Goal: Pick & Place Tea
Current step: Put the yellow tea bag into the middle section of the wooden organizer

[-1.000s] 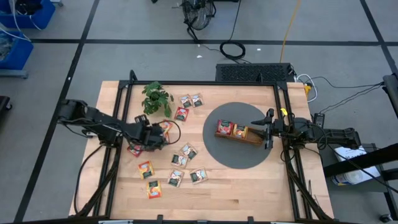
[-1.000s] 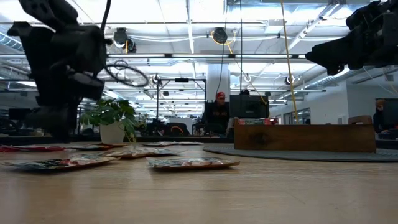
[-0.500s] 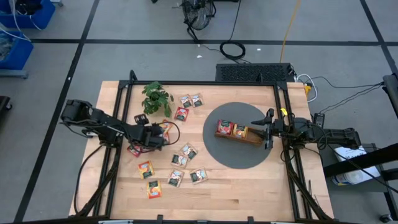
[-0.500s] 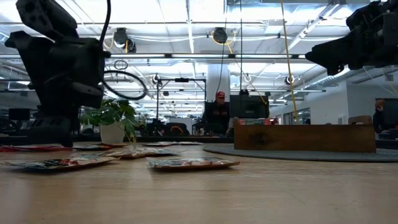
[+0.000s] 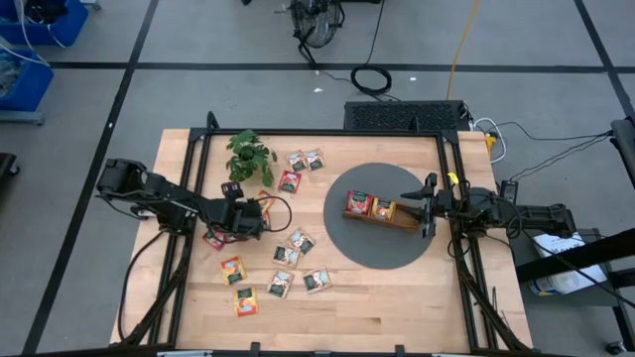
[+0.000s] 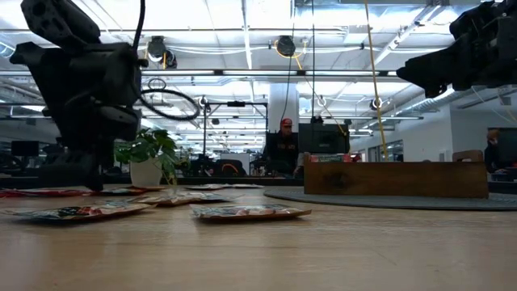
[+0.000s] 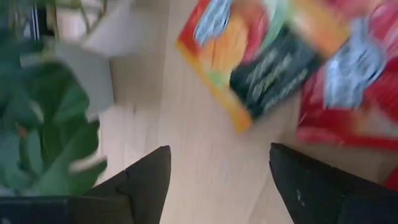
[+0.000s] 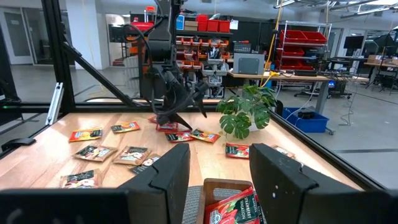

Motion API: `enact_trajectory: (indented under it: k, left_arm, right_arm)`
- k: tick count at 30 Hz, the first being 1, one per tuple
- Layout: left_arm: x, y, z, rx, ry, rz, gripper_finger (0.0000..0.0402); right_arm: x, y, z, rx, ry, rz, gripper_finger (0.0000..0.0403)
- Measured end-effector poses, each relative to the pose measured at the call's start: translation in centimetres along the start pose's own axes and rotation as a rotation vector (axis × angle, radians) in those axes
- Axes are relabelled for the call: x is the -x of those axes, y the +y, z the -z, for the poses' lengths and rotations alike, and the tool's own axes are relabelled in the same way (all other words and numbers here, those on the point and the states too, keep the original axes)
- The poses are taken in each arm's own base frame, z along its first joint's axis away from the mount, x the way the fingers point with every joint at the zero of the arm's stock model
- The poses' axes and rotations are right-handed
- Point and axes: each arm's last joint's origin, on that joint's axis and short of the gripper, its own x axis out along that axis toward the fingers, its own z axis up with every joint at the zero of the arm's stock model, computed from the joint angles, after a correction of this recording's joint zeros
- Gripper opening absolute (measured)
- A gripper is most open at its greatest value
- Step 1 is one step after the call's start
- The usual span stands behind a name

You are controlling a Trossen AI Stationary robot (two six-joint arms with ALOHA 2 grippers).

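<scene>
Wooden table [image 5: 387, 297] under a workshop ceiling, seen from above; we begin with the tea sachets [image 5: 283, 283], most scattered flat across the table's left half, a few already standing in the wooden tray [image 5: 382, 211] on the grey round mat [image 5: 372, 248] toward three o'clock of table centre; an orange-yellow sachet [image 7: 264, 59] and a red sachet [image 7: 354, 99] lie just ahead of the left gripper [image 5: 256, 212], overlapping at one edge; we read its fingers [image 7: 146, 183] as parted and empty, low over bare wood; the potted plant [image 5: 248, 156] stands close at its eleven o'clock; the right gripper [image 5: 427, 206] waits at the tray's three o'clock end, jaws apart, holding nothing; we judge the chief risks to be pinching both overlapped sachets together, sliding a flat sachet along the wood rather than lifting it, or brushing the plant's leaves because the wrist works so near them.
</scene>
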Motion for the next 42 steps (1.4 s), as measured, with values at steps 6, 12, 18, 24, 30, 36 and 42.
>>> enact_trajectory:
  k: [6, 12, 18, 24, 30, 36, 42]
  left_arm:
    - [0.04, -0.24, -0.95, -0.045, -0.086, 0.016, 0.0275]
    - [0.05, -0.29, -1.19, -0.104, -0.108, 0.013, 0.0276]
    - [0.05, -0.27, -1.18, -0.107, -0.108, 0.006, 0.0276]
    - [0.05, -0.25, -1.16, -0.101, -0.106, 0.002, 0.0274]
    - [0.02, -0.27, -1.12, -0.103, -0.104, 0.004, 0.0234]
    - [0.00, -0.29, -1.12, -0.101, -0.104, 0.006, 0.0181]
    - [-0.25, -0.46, -0.86, -0.074, -0.106, 0.030, 0.0151]
  right_arm:
    - [0.00, 0.00, 0.00, 0.000, 0.000, 0.000, 0.0151]
    - [0.00, 0.00, 0.00, 0.000, 0.000, 0.000, 0.0151]
    - [0.00, 0.00, 0.00, 0.000, 0.000, 0.000, 0.0151]
    - [0.00, 0.00, 0.00, 0.000, 0.000, 0.000, 0.0151]
    - [0.00, 0.00, -0.01, 0.000, 0.000, 0.000, 0.0151]
    - [0.00, 0.00, 0.00, 0.000, 0.000, 0.000, 0.0151]
    - [0.00, 0.00, 0.00, 0.000, 0.000, 0.000, 0.0151]
